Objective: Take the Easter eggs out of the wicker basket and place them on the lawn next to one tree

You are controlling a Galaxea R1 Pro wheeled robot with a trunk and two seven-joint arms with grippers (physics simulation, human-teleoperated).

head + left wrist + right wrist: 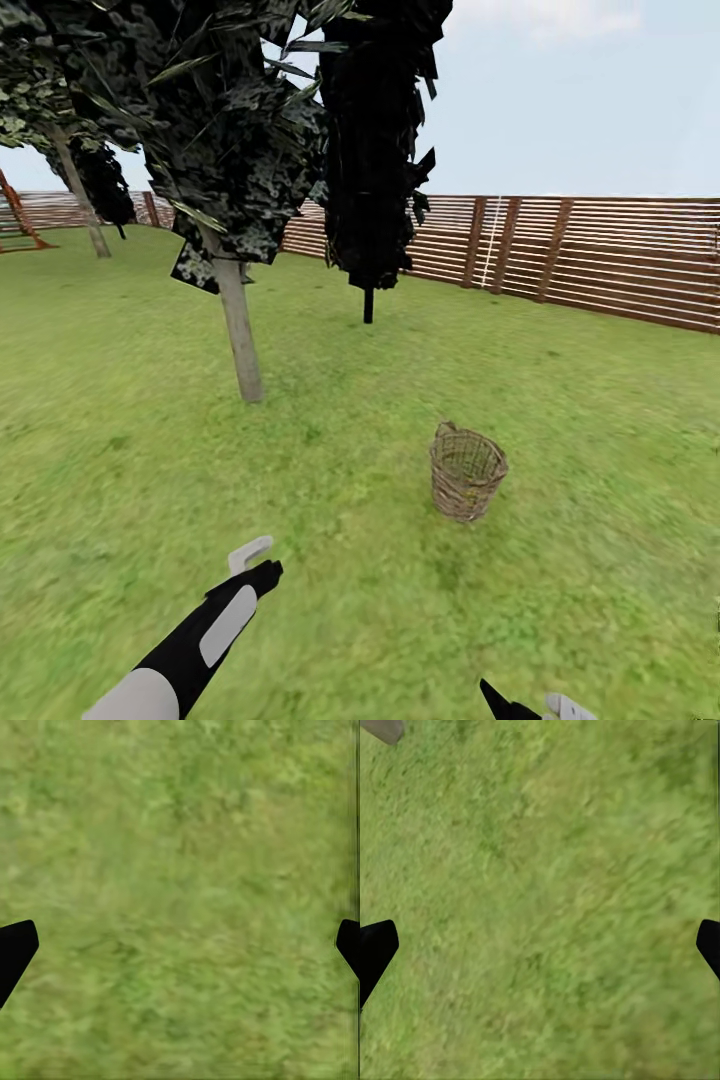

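Across the frame, mottled lawn (120,420), slatted fence (620,260) upper right, grey-trunked tree (240,340) centre-left. Wicker basket (467,471) right of centre, contents unclear, well apart from left tool (255,562) lower left and right tool (530,708) at the bottom edge; both spread wide, empty.

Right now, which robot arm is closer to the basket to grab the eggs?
Probably the right. The wicker basket stands on the lawn ahead, on the right gripper side; the left gripper sits further across. Both are open and empty.
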